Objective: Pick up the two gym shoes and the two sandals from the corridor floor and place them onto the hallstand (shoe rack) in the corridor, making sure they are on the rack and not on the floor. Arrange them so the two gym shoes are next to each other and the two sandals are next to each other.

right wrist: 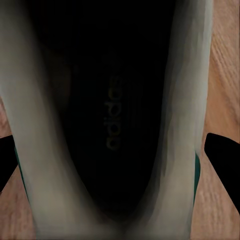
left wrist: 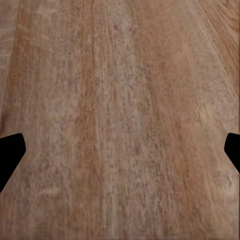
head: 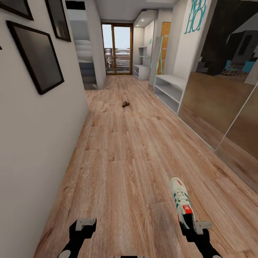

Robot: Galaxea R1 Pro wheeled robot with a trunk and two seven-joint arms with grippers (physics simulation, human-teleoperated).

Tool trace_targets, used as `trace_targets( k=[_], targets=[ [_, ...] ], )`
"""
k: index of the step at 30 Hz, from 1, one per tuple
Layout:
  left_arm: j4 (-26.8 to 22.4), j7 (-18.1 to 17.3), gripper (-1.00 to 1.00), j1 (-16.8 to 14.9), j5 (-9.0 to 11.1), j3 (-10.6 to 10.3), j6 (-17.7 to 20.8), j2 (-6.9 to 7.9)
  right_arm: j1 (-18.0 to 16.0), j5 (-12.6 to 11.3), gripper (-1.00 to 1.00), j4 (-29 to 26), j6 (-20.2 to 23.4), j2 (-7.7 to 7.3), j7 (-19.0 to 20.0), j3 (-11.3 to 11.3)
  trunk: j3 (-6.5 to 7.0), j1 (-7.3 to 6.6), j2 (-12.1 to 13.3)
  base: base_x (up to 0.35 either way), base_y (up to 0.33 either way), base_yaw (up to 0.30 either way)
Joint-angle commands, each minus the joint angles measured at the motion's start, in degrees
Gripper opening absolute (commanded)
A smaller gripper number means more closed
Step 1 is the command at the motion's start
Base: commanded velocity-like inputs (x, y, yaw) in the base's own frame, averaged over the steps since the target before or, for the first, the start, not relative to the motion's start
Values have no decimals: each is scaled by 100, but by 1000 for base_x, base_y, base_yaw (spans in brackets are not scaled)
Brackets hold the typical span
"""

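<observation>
One white gym shoe [head: 181, 202] with green stripes and a red tongue tab points away from me at the lower right. My right gripper [head: 196, 227] is shut on its heel end. In the right wrist view the shoe's dark inside [right wrist: 112, 125] sits between the two fingertips [right wrist: 222, 160]. A small brown sandal [head: 125, 104] lies far ahead on the corridor floor [head: 122, 161]. The white hallstand [head: 168, 87] stands against the right wall. My left gripper [head: 85, 224] hangs open over bare planks [left wrist: 120, 100].
A white wall with dark framed pictures [head: 39, 57] runs close along my left. Mirrored sliding doors [head: 222, 107] line the right. A mint-framed mirror [head: 157, 57] and another white unit [head: 141, 71] stand beyond the hallstand, before a glass door [head: 117, 48].
</observation>
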Motion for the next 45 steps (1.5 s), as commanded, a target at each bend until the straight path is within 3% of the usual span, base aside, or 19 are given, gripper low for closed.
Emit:
trace_targets(
  k=[1,27,37,45],
  targets=[
    [14,45,100,1,29,-30,-23,-1,7,18,-100,6,-31,7,53,-43,27,-3,0,0,0,0],
    [264,57,100,12,17,-46,-184,-27,80,5,-100,36,-88,21,35,-56,630,-71,35,0,0,0],
    [266,42,100,12,9,-52,-190,-34,80,-1,-100,159,-87,27,34,-55,893,-290,436,0,0,0],
    [266,32,100,12,0,-55,-199,-40,80,6,-100,172,-87,30,34,-54,964,-290,436,0,0,0]
  ],
)
